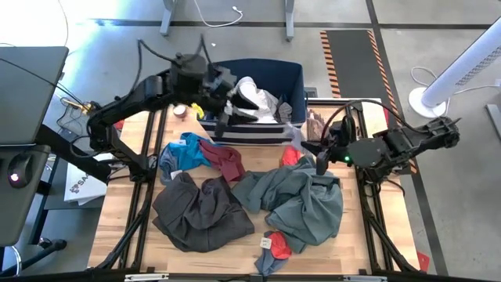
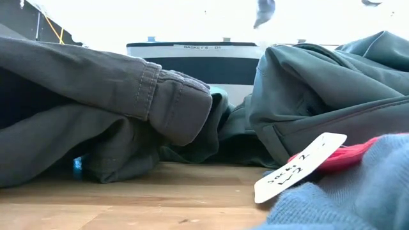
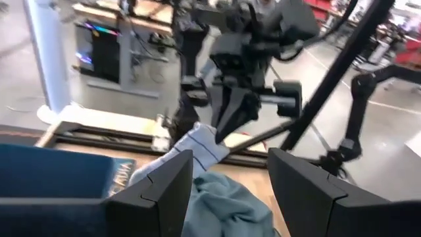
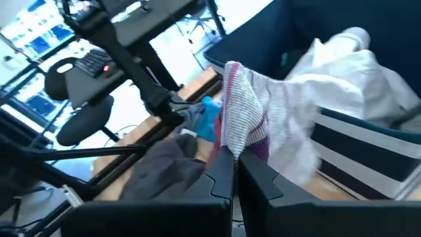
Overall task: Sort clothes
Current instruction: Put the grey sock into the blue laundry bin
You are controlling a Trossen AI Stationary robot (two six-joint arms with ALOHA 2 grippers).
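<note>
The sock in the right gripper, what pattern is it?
Sock: whitish-grey with thin purple stripes, clearest in the right wrist view.

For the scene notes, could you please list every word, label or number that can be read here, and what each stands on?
"BASKET" followed by blurred characters: white rim of the navy bin, low view.
Handwriting on the white tag by the red sock: too blurred to read.
White lettering on the bin wall in the left wrist view: too blurred.
Print on the white paper beside the table: too small.
</note>
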